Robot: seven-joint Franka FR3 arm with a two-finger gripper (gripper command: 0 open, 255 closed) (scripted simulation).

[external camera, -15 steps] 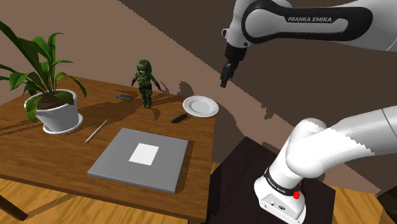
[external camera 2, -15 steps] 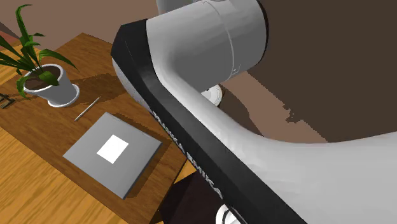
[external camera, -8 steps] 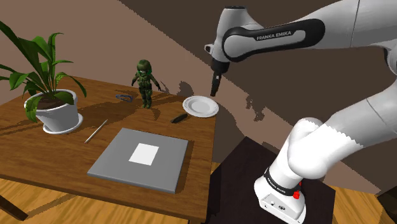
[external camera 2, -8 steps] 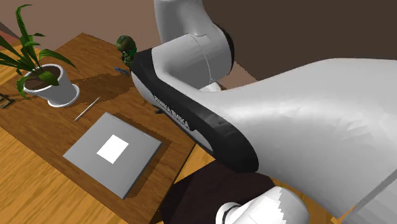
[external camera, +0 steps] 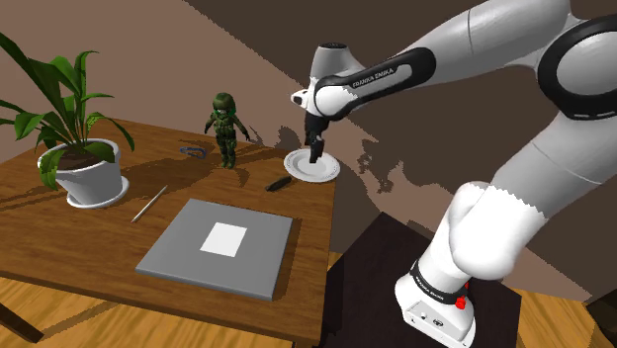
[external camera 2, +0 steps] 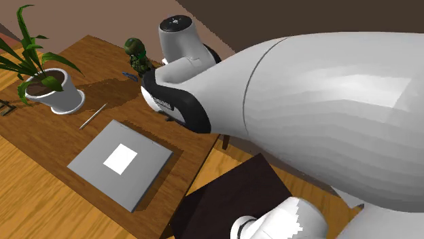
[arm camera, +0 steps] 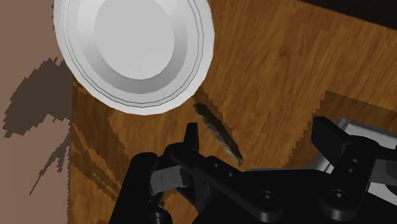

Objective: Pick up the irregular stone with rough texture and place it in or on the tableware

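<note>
Wrist view looks down on a white plate (arm camera: 133, 51) with nothing in it. Just beside its rim the stone (arm camera: 219, 132), a dark elongated sliver, lies on the wooden tabletop (arm camera: 273, 70) below the claw (arm camera: 257, 137), whose fingers stand spread with nothing clasped. In the shoulder view a white pot (external camera: 89, 178) holds soil and a leafy plant (external camera: 59, 89), and the arm (external camera: 475, 40) reads FRANKA EMIKA. In the second exterior view that arm covers much of the tabletop beside a green figurine (external camera 2: 136, 53), and its lettering cannot be made out.
</note>
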